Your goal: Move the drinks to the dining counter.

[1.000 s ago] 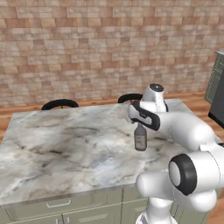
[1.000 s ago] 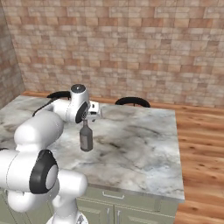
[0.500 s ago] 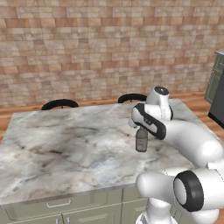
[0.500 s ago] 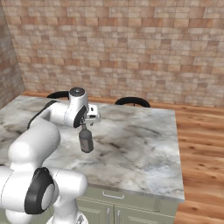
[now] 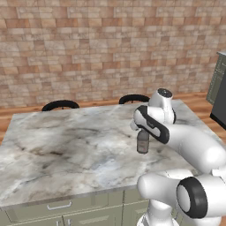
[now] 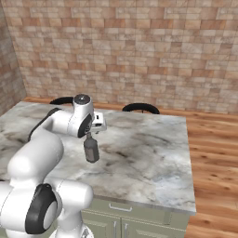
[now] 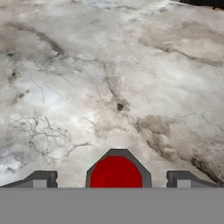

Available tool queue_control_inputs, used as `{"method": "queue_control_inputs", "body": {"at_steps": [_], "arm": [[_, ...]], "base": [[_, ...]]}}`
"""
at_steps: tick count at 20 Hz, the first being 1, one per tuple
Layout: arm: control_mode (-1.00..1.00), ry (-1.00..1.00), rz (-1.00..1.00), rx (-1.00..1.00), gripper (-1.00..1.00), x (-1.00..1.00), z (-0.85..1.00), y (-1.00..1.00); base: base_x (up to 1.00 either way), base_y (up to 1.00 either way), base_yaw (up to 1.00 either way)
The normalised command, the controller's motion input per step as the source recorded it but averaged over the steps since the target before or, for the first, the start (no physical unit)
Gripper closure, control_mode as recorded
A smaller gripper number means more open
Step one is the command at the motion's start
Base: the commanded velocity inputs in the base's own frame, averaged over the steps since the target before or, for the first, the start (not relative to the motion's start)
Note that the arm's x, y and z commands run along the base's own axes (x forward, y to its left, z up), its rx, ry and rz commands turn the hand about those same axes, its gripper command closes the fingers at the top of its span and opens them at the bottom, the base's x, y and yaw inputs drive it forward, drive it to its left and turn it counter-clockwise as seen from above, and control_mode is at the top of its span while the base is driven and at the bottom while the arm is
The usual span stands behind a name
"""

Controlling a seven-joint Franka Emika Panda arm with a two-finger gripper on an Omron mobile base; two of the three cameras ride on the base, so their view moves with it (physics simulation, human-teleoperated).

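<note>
My claw (image 7: 111,179) is standing with its jaws spread wide, one dark fingertip (image 7: 40,179) on each side of the bottle (image 7: 116,173), and I am gripping nothing. Looking down along my hand, I am seeing the bottle's red cap dead centre between the tips, with clear gaps on both sides, so neither tip is touching it.

From the left base view my claw (image 5: 140,128) is hovering just above the bottle (image 5: 142,142), which is standing upright on the dining counter (image 5: 66,150). The right base view is showing the same: my claw (image 6: 90,133) directly over the squat grey-brown bottle (image 6: 91,150), which is resting by itself on the veined marble of the dining counter (image 6: 148,153), near the middle of the top and a little toward my side.

Beyond the bottle, the marble is running out to the far edge, where two black round stools are peeking up: one stool (image 5: 60,105) farther left and another stool (image 5: 134,98) closer to my arm in the left base view. Behind them a brick wall (image 5: 106,44) is crossing the whole background, and wooden floor (image 6: 214,158) is showing past the counter's right end.
</note>
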Motion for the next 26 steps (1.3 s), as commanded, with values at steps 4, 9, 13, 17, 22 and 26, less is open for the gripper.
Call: {"method": "queue_control_inputs", "body": {"at_steps": [4,9,13,17,22,26], "arm": [[-1.0,0.0,0.01,0.0,-1.0,-0.13,0.06,0.0],[-1.0,0.0,0.0,0.0,-1.0,-0.16,0.09,0.0],[-1.0,0.0,0.0,0.0,-1.0,-0.16,0.16,0.0],[-1.0,0.0,0.0,0.0,-1.0,-0.21,0.31,-0.03],[-1.0,0.0,0.0,0.0,-1.0,-0.16,0.29,0.0],[-1.0,0.0,0.0,0.0,-1.0,-0.1,0.3,0.0]], "base": [[0.0,0.0,0.0],[0.0,0.0,0.0],[0.0,0.0,0.0],[0.0,0.0,0.0],[0.0,0.0,0.0],[0.0,0.0,0.0]]}}
